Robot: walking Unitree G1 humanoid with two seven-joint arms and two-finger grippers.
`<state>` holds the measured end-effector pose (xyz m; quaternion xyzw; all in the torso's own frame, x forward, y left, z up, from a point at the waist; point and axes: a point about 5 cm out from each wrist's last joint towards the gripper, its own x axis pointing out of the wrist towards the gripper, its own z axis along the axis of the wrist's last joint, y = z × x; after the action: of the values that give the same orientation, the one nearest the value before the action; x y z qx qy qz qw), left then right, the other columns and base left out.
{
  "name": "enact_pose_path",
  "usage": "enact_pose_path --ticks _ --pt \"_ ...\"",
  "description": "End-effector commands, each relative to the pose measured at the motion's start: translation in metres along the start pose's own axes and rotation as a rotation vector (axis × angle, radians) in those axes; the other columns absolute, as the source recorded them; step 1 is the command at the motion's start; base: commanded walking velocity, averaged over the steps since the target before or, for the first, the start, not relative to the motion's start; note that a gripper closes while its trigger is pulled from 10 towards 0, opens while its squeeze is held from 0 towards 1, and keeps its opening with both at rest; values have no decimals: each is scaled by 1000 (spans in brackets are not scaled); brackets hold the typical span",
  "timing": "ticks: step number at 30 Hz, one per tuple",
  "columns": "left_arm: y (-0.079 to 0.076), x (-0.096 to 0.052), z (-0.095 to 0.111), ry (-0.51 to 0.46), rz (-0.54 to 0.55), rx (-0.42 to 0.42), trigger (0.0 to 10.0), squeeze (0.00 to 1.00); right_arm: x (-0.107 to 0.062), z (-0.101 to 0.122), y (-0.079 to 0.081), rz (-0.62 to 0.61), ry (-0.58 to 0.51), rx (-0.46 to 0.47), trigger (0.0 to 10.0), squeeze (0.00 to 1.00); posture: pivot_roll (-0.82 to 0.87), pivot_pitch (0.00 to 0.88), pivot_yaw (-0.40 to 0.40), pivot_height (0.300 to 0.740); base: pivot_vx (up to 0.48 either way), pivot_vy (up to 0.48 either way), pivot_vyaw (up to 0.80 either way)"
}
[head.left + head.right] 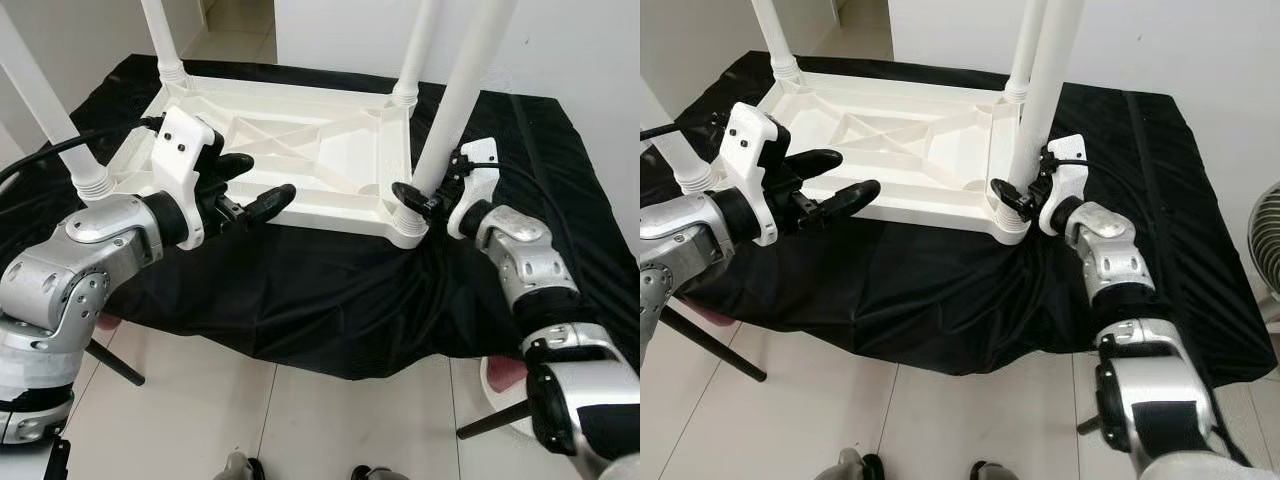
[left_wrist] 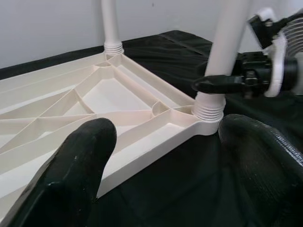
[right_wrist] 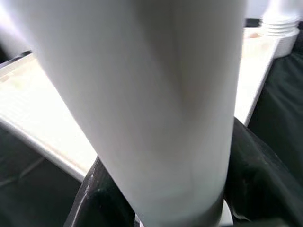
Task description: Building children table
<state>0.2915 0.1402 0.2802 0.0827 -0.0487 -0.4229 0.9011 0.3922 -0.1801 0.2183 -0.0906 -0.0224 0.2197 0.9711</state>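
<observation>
On the black cloth (image 1: 330, 300) that covers the desk, a white plastic children's table (image 1: 290, 155) lies upside down, its ribbed underside facing up, set toward the desk's far edge and left of the middle. Four white legs stand up from its corners: two at the far corners, one at the near left corner (image 1: 45, 110), and one at the near right corner (image 1: 465, 95).

At that near right corner the right gripper (image 1: 425, 198) reaches in from the desk's right side, and its jaws are pinched around the near right leg just above the threaded collar (image 2: 208, 108) where the leg meets the tabletop. In the right wrist view the leg is a pale blurred column with a black finger (image 3: 102, 198) pressed against each side of it.

Over the near edge of the upturned tabletop, toward its left end, hovers the left gripper (image 1: 250, 185). Its jaws are spread, holding nothing; one finger (image 1: 232, 165) lies over the ribbed frame and the other (image 1: 268, 203) points along the near rim toward the right gripper.

Beyond the desk's near edge is pale tiled floor (image 1: 300, 420).
</observation>
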Motion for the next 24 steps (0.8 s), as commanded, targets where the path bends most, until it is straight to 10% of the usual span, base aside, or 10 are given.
enact_pose_path --ticks 1,17,24 --pt "-6 -2 2 4 -76 7 10000 0 -9 -43 1 -68 182 91 0 0 12 178 51 740 0 0 0" --pt "-7 -2 0 3 -79 1 10000 0 -8 -59 13 -285 254 107 0 0 8 179 44 740 0 0 0" --pt "-7 -2 0 2 -78 0 10000 0 -20 -79 23 -612 304 167 0 0 5 175 38 740 0 0 0"
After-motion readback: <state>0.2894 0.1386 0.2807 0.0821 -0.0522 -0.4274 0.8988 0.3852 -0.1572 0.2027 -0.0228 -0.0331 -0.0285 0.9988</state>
